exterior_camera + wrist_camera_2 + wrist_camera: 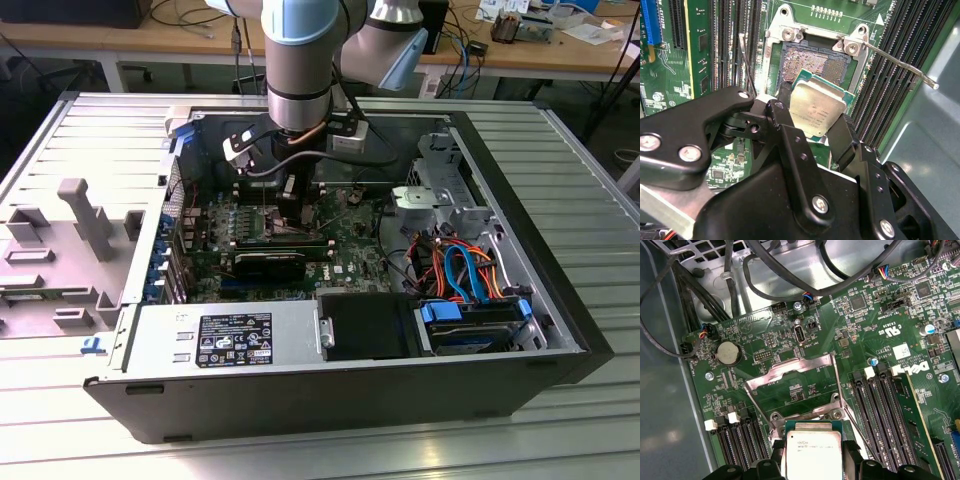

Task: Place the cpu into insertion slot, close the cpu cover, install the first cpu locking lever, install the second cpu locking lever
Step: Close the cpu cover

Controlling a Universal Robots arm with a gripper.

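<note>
The cpu, a small square chip with a dull silver top, is pinched on two opposite edges by my gripper. Its black fingers press against the chip's sides. The chip hangs just above the insertion slot, covering one edge of it, and the socket's pin field shows beyond it. In the first wrist view the cpu sits below the cpu cover, which stands swung open over the green board. One locking lever juts out, released. In the exterior view my gripper is down inside the computer case.
Long black memory slots flank the socket on both sides. A coin battery and black cable bundles lie beyond the cover. The case holds a power supply and a drive with blue and orange cables. A grey plastic tray lies at the exterior view's left.
</note>
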